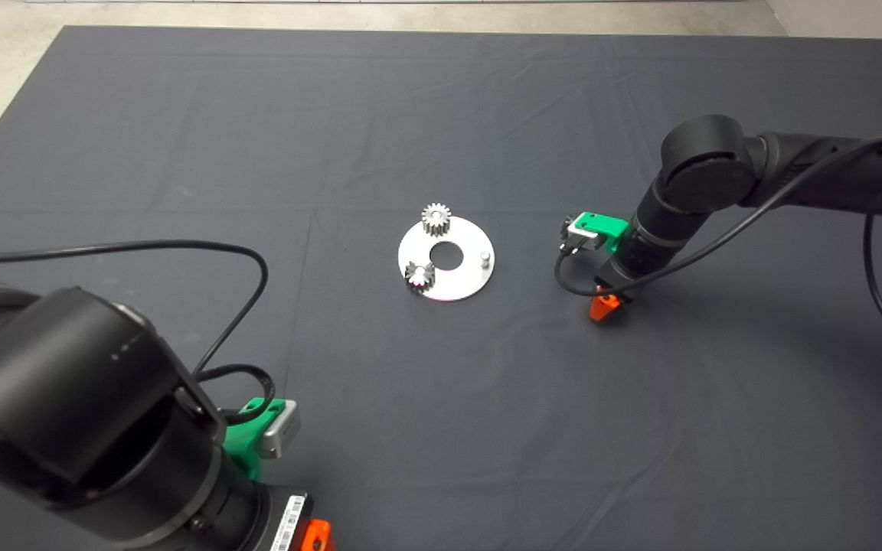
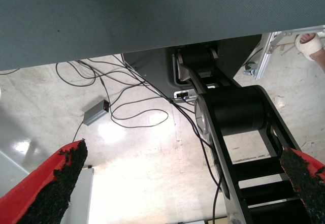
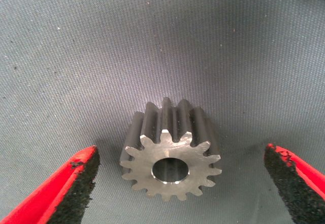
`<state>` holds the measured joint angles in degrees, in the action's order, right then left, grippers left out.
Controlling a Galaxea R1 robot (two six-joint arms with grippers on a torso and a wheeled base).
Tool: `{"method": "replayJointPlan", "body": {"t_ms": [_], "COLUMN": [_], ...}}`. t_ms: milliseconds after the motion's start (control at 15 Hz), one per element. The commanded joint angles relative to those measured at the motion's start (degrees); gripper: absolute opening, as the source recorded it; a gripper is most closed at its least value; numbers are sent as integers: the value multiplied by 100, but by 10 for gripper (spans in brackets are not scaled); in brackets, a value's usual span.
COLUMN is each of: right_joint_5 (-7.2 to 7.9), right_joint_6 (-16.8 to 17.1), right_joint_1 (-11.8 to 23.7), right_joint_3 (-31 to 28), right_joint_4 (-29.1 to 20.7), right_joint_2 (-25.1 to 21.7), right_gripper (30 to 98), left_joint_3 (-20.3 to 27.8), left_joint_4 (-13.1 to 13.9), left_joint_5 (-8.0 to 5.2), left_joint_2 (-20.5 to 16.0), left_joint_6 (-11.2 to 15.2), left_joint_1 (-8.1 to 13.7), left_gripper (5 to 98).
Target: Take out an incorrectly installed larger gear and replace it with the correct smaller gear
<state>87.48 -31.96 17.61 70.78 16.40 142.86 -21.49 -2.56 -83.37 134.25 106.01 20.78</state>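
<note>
The right end effector [image 3: 180,183], spread wide around the smaller gear [image 3: 170,150], could tip it if one pad touches first.

The mat [image 1: 181,138] is matt dark woven cloth, faintly creased. On it the round plate [image 1: 462,285] is smooth, pale, satin metal. Beside the plate, the smaller gear [image 3: 170,155] is grey steel, its face brushed and dully shiny, between rough black pads [image 3: 78,186].
</note>
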Motion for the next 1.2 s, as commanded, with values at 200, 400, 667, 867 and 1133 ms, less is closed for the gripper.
{"method": "replayJointPlan", "body": {"t_ms": [200,400,667,867,1133], "right_joint_5": [604,604,606,604,604], "right_joint_6": [-38,-38,-38,-29,-29], "right_joint_1": [85,85,85,85,85], "right_joint_3": [-39,-48,-31,-48,-75], "right_joint_4": [145,153,153,153,145], "right_joint_2": [-9,28,54,54,72], "right_gripper": [836,803,750,714,670], "left_joint_3": [59,60,68,68,63], "left_joint_4": [107,114,108,114,115], "left_joint_5": [-5,-4,-4,-4,-4], "left_joint_2": [-35,-35,-35,-35,-35], "left_joint_6": [25,25,16,16,16], "left_joint_1": [49,49,49,49,49], "left_gripper": [982,982,982,982,982]}}
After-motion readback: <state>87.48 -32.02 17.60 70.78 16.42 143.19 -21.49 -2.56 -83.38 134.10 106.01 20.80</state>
